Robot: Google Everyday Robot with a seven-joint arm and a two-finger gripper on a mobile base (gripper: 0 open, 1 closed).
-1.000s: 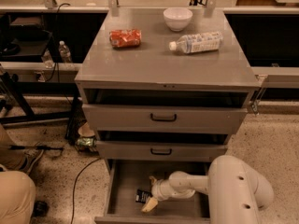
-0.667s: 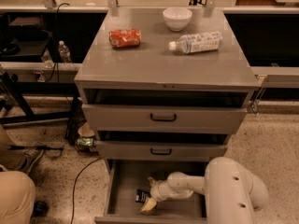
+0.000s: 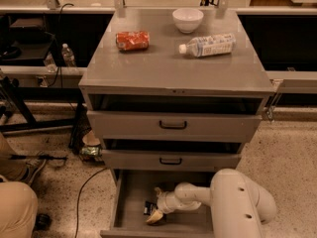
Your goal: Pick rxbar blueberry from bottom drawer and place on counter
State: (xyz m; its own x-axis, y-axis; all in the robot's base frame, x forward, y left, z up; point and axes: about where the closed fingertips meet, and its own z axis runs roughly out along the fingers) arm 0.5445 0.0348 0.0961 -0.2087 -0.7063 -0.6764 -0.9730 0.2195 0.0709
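So the bottom drawer (image 3: pixel 130 192) is pulled right out, which is why the arm can reach in. The pincer (image 3: pixel 154 213) sits low over the drawer floor, right against the rxbar blueberry (image 3: pixel 147 208), a dark little wrapper on its left. The pincer is still apart, not clamped on the bar yet. The tabletop (image 3: pixel 163 71) has room in front of the crushed can (image 3: pixel 132 40), white bowl (image 3: pixel 187 19) and water bottle (image 3: pixel 208 44), so I'd guess that's the drop spot. Versus a second ago, the pincer has come down and a bit left onto the bar, and the arm's fat housing just crept a bit left
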